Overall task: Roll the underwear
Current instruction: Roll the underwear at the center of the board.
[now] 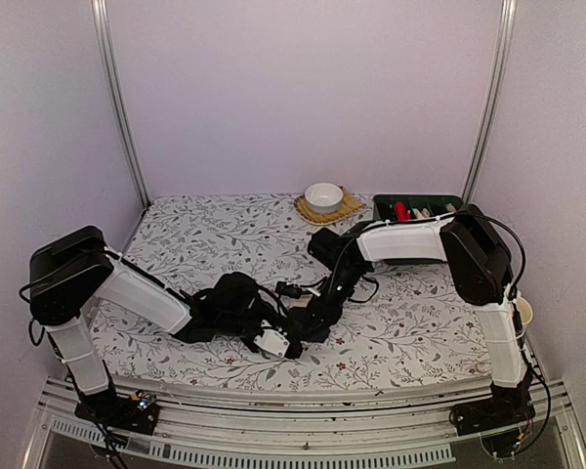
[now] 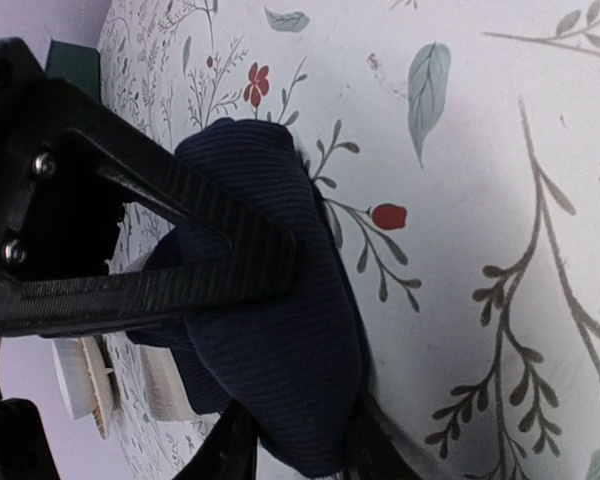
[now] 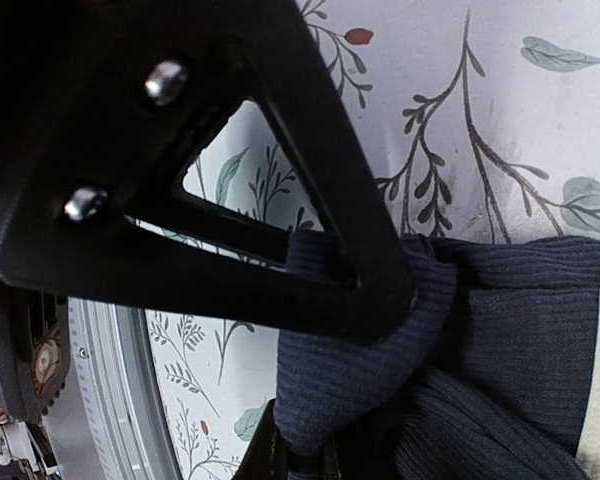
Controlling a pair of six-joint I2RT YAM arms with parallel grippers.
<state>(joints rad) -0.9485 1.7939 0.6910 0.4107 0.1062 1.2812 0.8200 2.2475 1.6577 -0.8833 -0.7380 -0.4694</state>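
I have my left hand (image 2: 320, 360) and right hand (image 3: 340, 385) each clamped on the bunched underwear (image 1: 230, 293), nearly tip to tip, its length seemingly sideways between them.

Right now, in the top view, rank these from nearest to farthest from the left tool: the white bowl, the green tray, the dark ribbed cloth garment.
1. dark ribbed cloth garment: front centre, pinched in the left tool itself.
2. white bowl: back centre.
3. green tray: back right, beyond the bowl.
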